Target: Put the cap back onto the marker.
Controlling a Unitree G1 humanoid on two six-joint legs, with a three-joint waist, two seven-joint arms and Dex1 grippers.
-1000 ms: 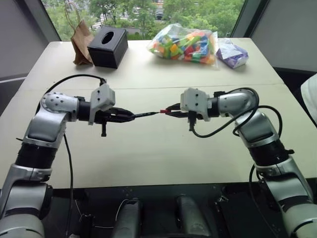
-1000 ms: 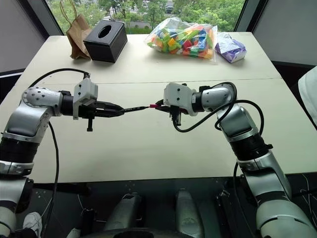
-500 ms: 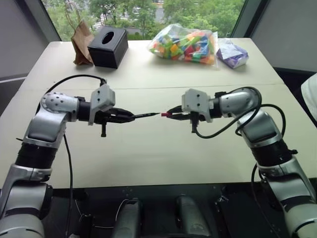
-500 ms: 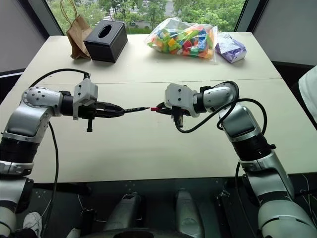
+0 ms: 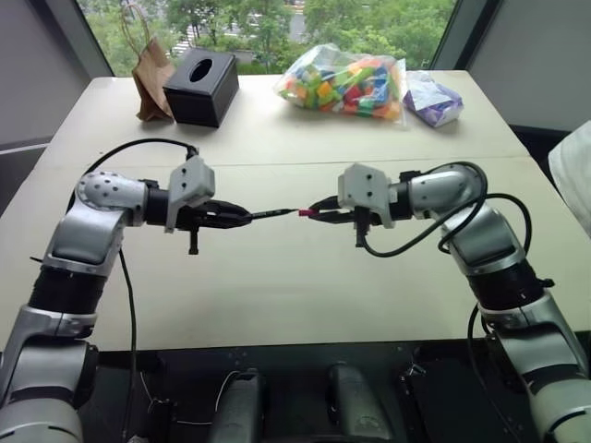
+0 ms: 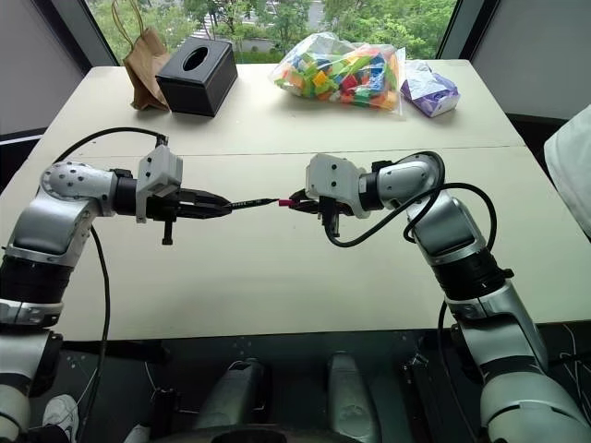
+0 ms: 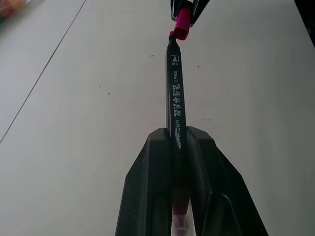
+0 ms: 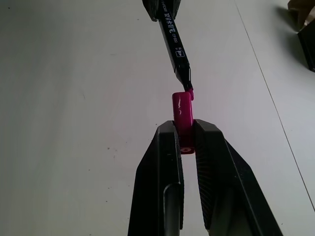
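Daylight enters from the window (image 5: 268, 28) at the far edge of the scene and lights the scene evenly; overall exposure is bright, with no dim areas on the work surface. The pale beige matte table (image 5: 277, 286) shows a faint broad sheen and no hard glare. Shadows under the arms are soft and weak. The clear plastic bag of multicoloured toy blocks (image 5: 346, 83) carries small specular highlights on its wrinkles. Both head views are slightly soft overall. In the left wrist view the thin black marker (image 7: 175, 98) with white lettering is sharp, while the near ends of the black fingers (image 7: 147, 196) are smooth and featureless.
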